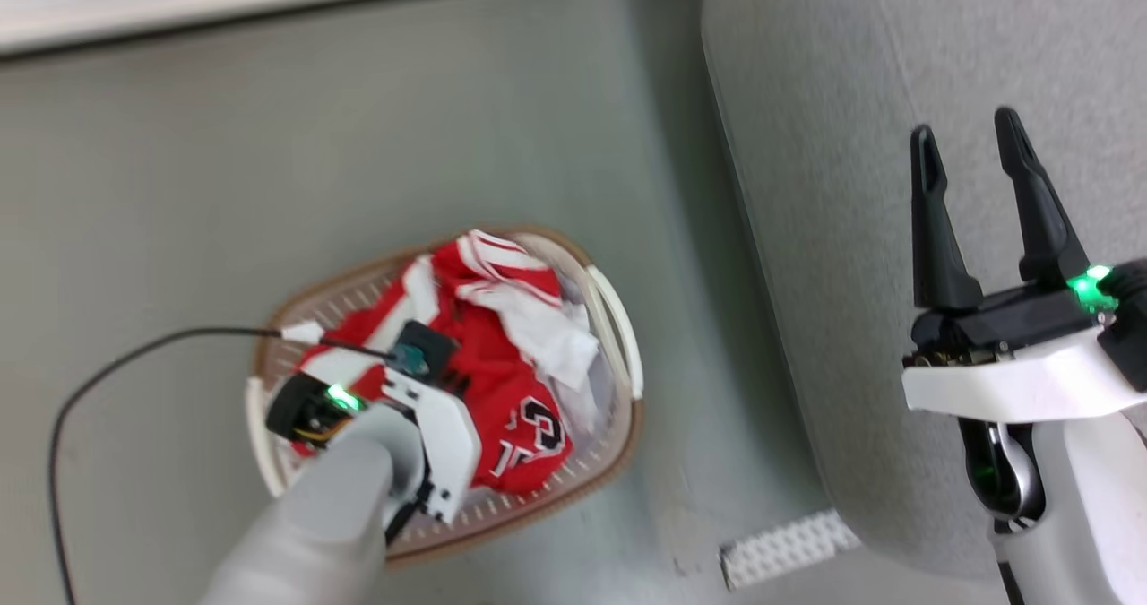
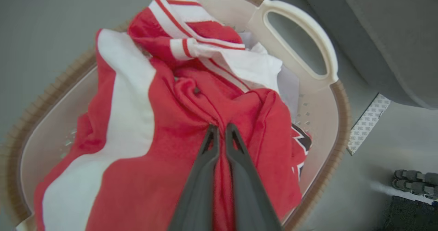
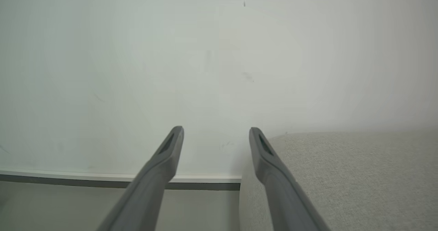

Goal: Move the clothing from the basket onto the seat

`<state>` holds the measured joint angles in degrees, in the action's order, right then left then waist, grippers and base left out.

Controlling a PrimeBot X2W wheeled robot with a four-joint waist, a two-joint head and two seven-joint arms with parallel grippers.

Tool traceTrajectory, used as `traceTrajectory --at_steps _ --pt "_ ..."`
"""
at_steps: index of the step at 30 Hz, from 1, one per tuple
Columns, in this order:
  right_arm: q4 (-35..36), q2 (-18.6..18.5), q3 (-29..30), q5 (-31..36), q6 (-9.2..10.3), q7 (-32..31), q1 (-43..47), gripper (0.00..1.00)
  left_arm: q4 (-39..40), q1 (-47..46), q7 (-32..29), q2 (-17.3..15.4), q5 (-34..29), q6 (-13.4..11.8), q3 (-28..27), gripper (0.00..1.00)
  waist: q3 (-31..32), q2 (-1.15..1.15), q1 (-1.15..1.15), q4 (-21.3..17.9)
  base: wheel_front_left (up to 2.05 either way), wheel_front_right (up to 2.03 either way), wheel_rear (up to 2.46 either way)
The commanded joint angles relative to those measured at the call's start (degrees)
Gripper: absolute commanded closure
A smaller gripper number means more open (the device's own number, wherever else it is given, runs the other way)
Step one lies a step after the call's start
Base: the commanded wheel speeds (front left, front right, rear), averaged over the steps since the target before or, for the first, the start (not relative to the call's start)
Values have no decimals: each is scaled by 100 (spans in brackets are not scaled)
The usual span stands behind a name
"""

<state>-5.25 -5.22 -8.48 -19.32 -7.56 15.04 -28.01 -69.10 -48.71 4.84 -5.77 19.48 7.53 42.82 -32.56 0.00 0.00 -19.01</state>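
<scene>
My left gripper [image 2: 221,127] pinched a thin red jersey [image 2: 164,155] fold; right gripper [image 1: 970,143] fingers stood apart. Hauling toward the sofa [image 1: 806,139], 3 o'clock, risked slippage.

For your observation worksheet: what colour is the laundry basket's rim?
Brown; the laundry basket's rim shows best in the left wrist view.

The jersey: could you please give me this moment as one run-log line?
stage: grasp | left gripper: shut on jersey | jersey: in basket | right gripper: open, empty, by sofa
</scene>
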Motion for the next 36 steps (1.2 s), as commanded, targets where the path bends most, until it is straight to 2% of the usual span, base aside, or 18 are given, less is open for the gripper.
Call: traceTrajectory --at_steps 1,9,17,26,36 --pt "-29 -49 28 30 14 20 95 0 41 104 82 27 80 -12 26 100 526 0 0 338 0 0 0" --pt "-189 -285 43 -36 14 20 486 0 385 503 551 152 589 -11 411 100 1421 0 0 689 0 0 0" --pt "-343 -428 7 -94 14 20 926 0 853 797 900 114 1052 -11 648 100 2227 0 0 986 0 0 0" --pt "-459 -505 -69 -196 14 19 1352 0 1666 985 1030 -161 1390 -16 446 100 2854 0 0 1204 0 0 0" --pt "-530 -416 -141 -292 14 20 1717 0 2934 884 982 -459 1545 -171 132 100 3266 0 0 1338 0 0 0"
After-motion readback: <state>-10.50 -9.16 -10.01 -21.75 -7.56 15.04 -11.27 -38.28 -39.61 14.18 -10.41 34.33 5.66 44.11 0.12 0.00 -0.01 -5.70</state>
